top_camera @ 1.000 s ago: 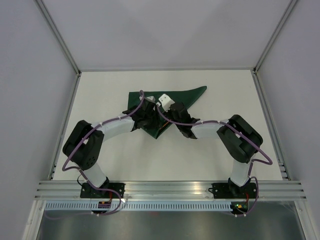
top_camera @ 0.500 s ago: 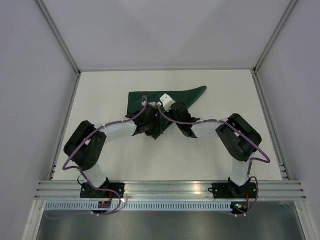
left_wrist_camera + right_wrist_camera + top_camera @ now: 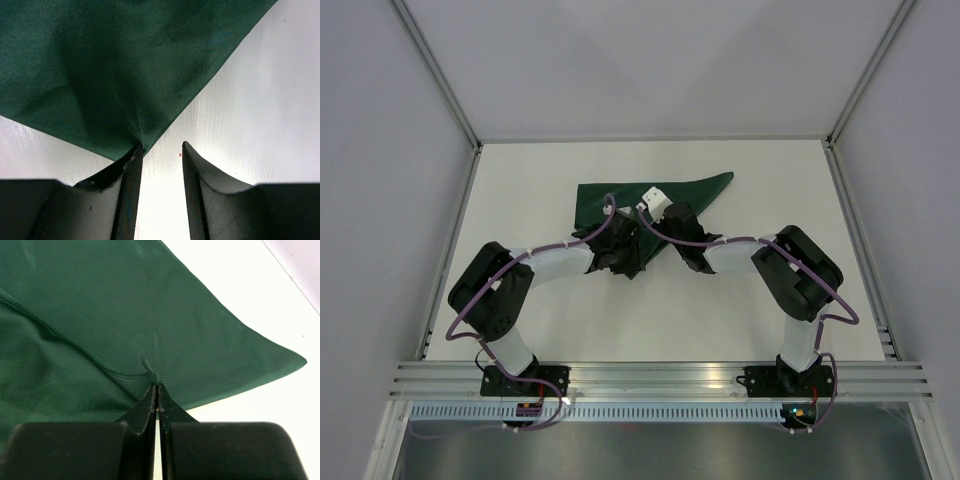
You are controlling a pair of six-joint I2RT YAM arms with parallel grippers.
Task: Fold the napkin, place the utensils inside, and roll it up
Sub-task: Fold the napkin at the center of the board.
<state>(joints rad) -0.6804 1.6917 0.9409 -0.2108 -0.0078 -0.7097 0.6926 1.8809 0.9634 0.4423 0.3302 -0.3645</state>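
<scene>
A dark green napkin [image 3: 692, 189] lies folded into a rough triangle on the white table [image 3: 770, 200], just above the centre of the overhead frame. One long point reaches toward the upper right and a shorter one dips toward the bottom, where both arms meet over the cloth. The right gripper [image 3: 158, 385], at the bottom centre of its wrist view, is pinched tight on a small tuck of the napkin, where a stitched hem [image 3: 65, 337] curves in from the left. The fabric rises into a little peak right at the closed tips. Beyond them the cloth fills the upper left of that frame and narrows to a sharp corner [image 3: 299, 360] at the right edge, lying flat on the table. The left gripper [image 3: 161, 145], at the bottom of its own wrist view, stands partly apart, with bare table showing in the gap and nothing between its fingers. A lower corner of the napkin comes down from the upper left of that frame and touches the tip of the finger on the left [image 3: 131, 157]. The finger on the right stands clear of the cloth, over bare table.
</scene>
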